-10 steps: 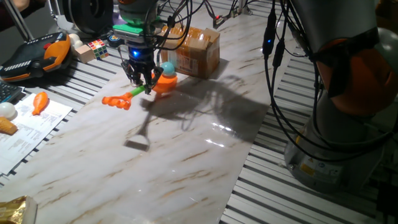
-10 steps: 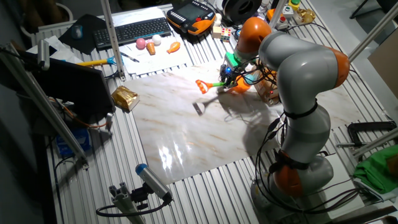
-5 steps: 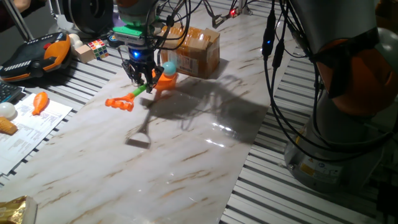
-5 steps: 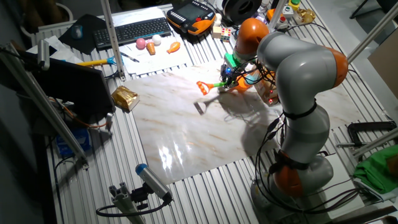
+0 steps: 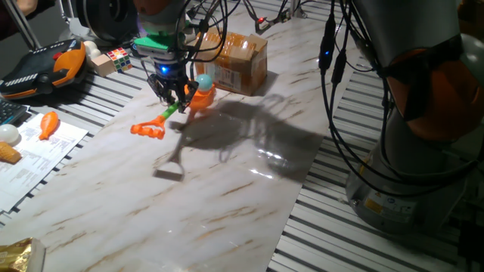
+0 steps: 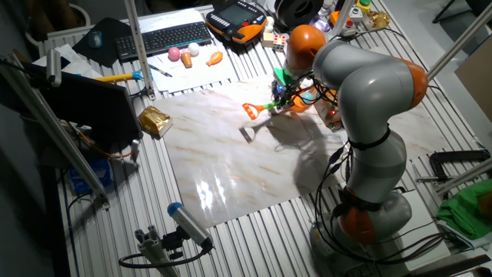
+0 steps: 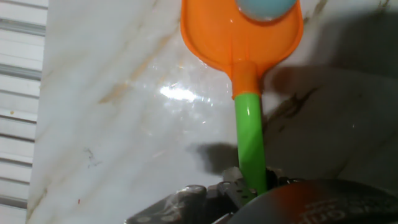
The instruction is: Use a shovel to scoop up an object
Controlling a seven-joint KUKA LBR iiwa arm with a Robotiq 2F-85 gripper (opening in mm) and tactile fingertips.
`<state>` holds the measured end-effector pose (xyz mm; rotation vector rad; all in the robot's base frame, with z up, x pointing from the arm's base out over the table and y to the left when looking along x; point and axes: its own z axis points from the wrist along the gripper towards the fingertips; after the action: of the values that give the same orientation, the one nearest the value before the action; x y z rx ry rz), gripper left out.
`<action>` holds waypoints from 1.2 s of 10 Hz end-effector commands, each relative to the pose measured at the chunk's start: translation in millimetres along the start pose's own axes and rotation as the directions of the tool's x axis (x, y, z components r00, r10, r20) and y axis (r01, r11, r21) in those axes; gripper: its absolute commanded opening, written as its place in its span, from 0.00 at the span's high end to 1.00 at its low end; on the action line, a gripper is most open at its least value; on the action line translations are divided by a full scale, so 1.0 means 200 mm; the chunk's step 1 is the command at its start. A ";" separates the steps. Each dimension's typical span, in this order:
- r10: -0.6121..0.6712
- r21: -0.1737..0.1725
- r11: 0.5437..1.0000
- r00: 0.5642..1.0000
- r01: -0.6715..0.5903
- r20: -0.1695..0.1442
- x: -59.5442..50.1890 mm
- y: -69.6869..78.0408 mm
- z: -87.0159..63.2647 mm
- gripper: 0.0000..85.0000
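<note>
Gripper [image 5: 175, 97] clamping the green shaft of the shovel [image 5: 168, 113], blade lying ahead of the gripper carrying the ball [image 7: 266, 7], D-end sticking out behind it over the bench [image 5: 227, 174], box [image 5: 238, 62] sitting just beyond the blade

We see a robotics lab: slotted aluminium worktop [image 6: 231, 223], keyboard [image 6: 157, 37], teach pendant [image 6: 237, 18], loose cables [image 5: 340, 91] (clutter all around).
</note>
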<state>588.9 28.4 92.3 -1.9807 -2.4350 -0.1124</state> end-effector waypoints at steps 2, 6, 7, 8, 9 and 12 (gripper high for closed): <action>-0.002 0.004 1.000 1.000 0.002 0.020 0.02 0.00 -0.01 0.99; -0.025 0.016 1.000 0.998 0.024 0.063 0.09 0.01 -0.01 0.99; -0.038 0.025 0.999 0.996 0.036 0.077 0.12 0.02 -0.01 0.99; -0.048 0.032 0.998 0.995 0.045 0.090 0.16 0.03 -0.02 0.99; -0.053 0.039 0.998 0.993 0.049 0.101 0.20 0.05 -0.01 0.99; -0.060 0.056 0.997 0.991 0.054 0.116 0.31 0.08 -0.02 0.99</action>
<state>591.6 92.5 100.6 -1.9460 -2.5415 0.0721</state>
